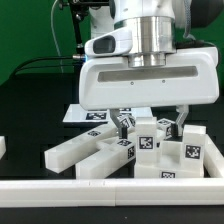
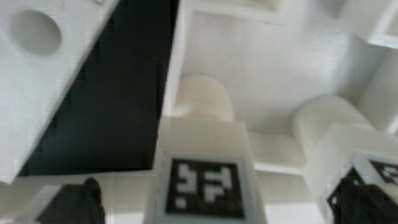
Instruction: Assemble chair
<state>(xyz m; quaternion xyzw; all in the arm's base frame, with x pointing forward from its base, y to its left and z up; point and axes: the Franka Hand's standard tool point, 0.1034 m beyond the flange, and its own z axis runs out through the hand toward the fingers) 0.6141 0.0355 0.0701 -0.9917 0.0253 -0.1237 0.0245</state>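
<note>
Two bars (image 1: 68, 152) logged at the exterior view's left, chair pile (image 1: 140, 145) on table (image 1: 35, 125). Jaws?
— One gripper (image 2: 226, 205), jaws wide, over one tagged block (image 2: 205, 150), gripping nothing. Other blocks: count unclear.

The arm (image 1: 148, 35) hangs vertically from above, its jaws pointing downward and spread wide apart.

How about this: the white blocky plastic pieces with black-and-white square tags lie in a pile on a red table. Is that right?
Not quite. The colour is wrong: the table is black, not red, as the exterior view shows. The rest holds: the white blocky plastic pieces with black-and-white square tags do lie in a pile on it.
</note>
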